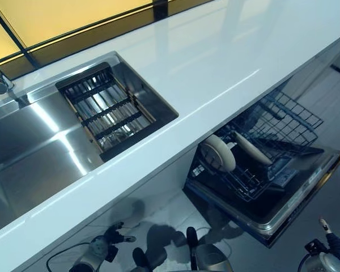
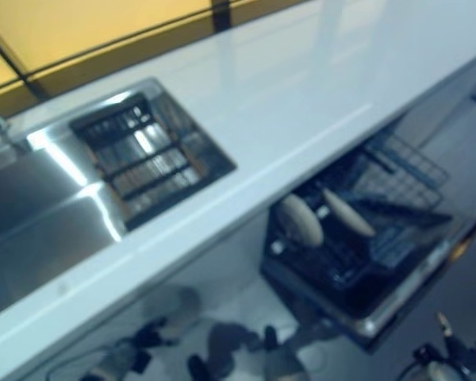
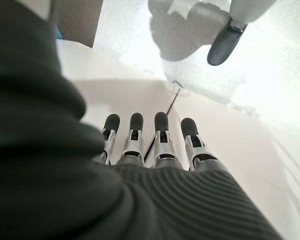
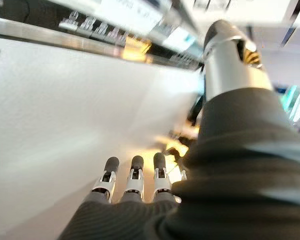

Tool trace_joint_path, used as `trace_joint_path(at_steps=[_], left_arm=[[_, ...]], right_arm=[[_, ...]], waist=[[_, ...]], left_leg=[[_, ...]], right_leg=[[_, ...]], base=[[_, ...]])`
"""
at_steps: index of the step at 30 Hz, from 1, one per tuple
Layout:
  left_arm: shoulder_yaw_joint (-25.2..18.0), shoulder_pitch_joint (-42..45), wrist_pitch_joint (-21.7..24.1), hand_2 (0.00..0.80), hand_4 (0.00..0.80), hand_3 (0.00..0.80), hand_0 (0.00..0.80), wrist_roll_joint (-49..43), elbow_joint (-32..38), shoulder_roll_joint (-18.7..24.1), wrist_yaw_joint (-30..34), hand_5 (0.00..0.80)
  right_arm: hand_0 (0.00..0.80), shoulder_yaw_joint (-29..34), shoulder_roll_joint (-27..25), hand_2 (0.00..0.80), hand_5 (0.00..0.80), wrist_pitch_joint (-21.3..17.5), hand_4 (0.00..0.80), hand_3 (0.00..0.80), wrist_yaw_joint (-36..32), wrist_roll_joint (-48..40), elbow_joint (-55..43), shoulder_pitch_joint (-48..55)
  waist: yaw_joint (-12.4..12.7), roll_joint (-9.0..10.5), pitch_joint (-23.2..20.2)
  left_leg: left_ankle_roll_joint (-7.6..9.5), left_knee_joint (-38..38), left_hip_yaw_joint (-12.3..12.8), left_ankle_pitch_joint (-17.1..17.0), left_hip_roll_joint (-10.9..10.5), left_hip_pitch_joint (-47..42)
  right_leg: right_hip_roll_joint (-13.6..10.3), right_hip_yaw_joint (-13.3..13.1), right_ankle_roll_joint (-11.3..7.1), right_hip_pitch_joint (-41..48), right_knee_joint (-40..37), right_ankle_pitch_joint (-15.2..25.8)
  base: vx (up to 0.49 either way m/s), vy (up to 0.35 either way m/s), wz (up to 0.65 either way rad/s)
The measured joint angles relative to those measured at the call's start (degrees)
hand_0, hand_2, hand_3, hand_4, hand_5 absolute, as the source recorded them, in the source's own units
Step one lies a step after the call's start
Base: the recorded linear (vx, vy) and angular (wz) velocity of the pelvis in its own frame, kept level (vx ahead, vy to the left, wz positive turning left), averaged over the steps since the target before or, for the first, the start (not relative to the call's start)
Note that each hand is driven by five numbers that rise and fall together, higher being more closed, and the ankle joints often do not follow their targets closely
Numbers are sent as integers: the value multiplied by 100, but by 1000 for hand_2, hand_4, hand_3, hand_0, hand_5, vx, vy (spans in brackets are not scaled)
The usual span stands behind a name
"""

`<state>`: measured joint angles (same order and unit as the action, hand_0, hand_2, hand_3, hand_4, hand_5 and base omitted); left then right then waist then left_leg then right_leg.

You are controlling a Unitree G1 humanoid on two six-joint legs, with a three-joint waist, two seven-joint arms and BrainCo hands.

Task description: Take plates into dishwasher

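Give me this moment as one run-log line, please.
left hand: open, empty | right hand: open, empty | plates: two, upright in dishwasher rack | sink: no plates visible

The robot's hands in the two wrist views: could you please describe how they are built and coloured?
Both look alike. The left hand has a row of silver fingers with rounded dark tips, rising from a dark ribbed cover over the back of the hand and wrist. The right hand shows the same silver, dark-tipped fingers and ribbed cover, plus a thick silver thumb with a dark tip. No markings show.
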<state>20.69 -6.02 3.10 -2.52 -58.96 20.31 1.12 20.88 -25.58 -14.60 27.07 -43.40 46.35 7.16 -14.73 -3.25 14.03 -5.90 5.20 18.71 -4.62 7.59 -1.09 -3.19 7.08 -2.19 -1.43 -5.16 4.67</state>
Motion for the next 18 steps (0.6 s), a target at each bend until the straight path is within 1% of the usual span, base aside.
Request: trace_joint_path(at_steps=[4, 6, 7, 9, 13, 15, 18], left_arm=[[127, -4, -7, 0, 0, 0, 0, 10, 153, -13, 2, 0], [185, -2, -5, 0, 0, 0, 0, 9, 200, -49, 7, 0], [185, -6, -4, 0, 0, 0, 0, 9, 224, -67, 6, 0], [186, -15, 5, 0, 0, 0, 0, 8, 306, -122, 5, 0], [202, -60, 48, 0, 0, 0, 0, 8, 378, -145, 27, 0], [289, -104, 75, 0, 0, 0, 0, 8, 381, -149, 45, 0], [288, -122, 118, 0, 0, 0, 0, 10, 375, -147, 61, 0]], right_arm=[[0, 66, -2, 0, 0, 33, 0, 0, -301, -485, 557, -180], [0, 67, -10, 0, 0, 91, 0, 0, -575, -729, 710, -256], [0, 65, -11, 0, 0, 114, 0, 0, -694, -830, 719, -266], [0, 44, -16, 0, 0, 128, 0, 0, -1079, -1159, 737, -380], [0, -94, -99, 0, 0, 125, 0, 0, -1689, -1469, 874, -656], [0, -159, -173, 0, 0, 122, 0, 0, -1913, -1544, 958, -798], [0, -147, -256, 0, 0, 80, 0, 0, -2171, -1736, 1239, -1035]], waist=[[-2, -381, 112], [-2, -535, 176], [-1, -581, 199], [10, -737, 299], [8, -991, 401], [14, -1114, 445], [38, -1192, 489]], left_leg=[[19, -4, -9, -14, -24, 149], [23, -23, -12, -18, -26, 163], [22, -23, -15, -19, -28, 171], [34, -25, -22, -29, -39, 199], [57, -24, -44, -47, -68, 328], [77, -25, -84, -62, -102, 391], [92, -27, -126, -73, -134, 444]], right_leg=[[-19, 14, -8, -145, 13, 22], [-22, 34, -10, -161, 1, 20], [-24, 38, -19, -172, 2, 14], [-33, 40, -29, -199, -1, 20], [-65, 58, -46, -318, 0, 40], [-99, 96, -59, -358, 3, 47], [-131, 126, -69, -387, 2, 53]], base=[[-42, 19, 1], [-47, -9, 0], [-65, -16, 0], [-73, -17, 0], [-59, -22, 3], [-43, -19, 8], [-18, -23, 6]])
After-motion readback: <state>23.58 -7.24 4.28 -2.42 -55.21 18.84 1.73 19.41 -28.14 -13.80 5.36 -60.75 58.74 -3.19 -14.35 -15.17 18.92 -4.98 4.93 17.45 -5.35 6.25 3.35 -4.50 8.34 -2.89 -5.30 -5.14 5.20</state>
